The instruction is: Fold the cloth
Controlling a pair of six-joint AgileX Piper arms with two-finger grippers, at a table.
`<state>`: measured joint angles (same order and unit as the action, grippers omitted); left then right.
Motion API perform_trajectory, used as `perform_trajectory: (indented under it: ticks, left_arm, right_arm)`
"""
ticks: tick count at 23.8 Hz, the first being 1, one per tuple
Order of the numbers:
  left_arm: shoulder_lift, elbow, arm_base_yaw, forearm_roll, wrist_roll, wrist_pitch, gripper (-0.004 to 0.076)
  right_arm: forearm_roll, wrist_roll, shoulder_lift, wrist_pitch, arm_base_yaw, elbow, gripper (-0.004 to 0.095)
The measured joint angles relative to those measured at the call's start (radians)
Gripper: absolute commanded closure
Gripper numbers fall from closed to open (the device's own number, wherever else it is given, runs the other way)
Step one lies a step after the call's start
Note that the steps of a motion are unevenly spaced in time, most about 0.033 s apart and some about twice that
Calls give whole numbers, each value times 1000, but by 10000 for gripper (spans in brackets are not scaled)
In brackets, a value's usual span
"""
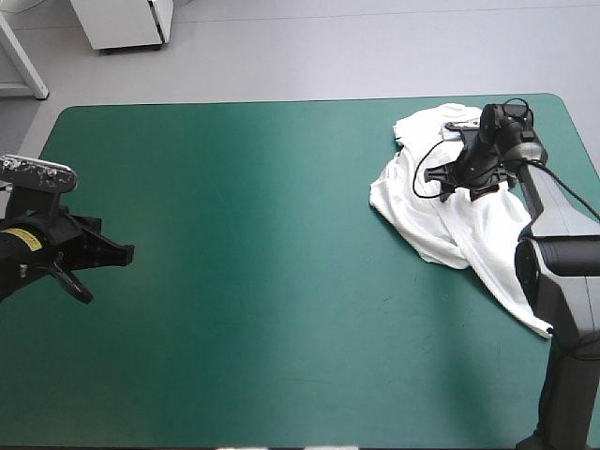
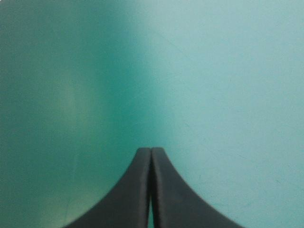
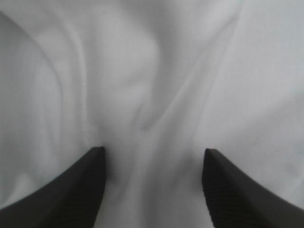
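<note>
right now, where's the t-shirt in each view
High view: T-shirt crumpled at the teal-green cover's far right corner, under the right pincer.
Left wrist view: absent; only cover.
Right wrist view: fills it, under the open right pincer.
Shared landmark: the right pincer, high and right wrist views.

The T-shirt (image 1: 441, 220) was white and all crumpled up, not folded. It lay in a messy heap on the table (image 1: 234, 281), over on the right side and toward the far edge. One bumpy lump sat close to the far right corner. From there the cloth spread out wide. Then it ran in a long thin strip toward the near side and ended in a point. Up close, the T-shirt (image 3: 152, 71) was full of soft folds and wrinkles.
</note>
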<state>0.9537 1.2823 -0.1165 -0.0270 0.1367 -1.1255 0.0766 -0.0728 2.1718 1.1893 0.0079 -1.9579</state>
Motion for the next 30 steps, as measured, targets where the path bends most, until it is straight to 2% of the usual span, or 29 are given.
perform_trajectory:
  ticks: [2,4,5,6,7,12,20,30]
  left_arm:
    - [2,0,0,0,0,0,733]
    - [10,0,0,0,0,1,733]
    - [12,0,0,0,0,1,733]
    - [15,0,0,0,0,1,733]
    - [17,0,0,0,0,1,733]
    - [27,0,0,0,0,1,733]
    - [28,0,0,0,-1,1,733]
    - [28,0,0,0,0,1,733]
  right_arm:
    - [-1,0,20,-6,0,0,345]
    - [0,0,37,-9,0,-7,435]
    - [2,0,40,-7,0,-11,597]
    - [4,0,44,-1,0,-17,712]
    - [9,-4,47,0,1,-18,908]
    - [112,-67,56,8,84,-31,921]
    - [260,-53,81,23,447,-93,921]
    - [309,-33,40,30,771,-98,921]
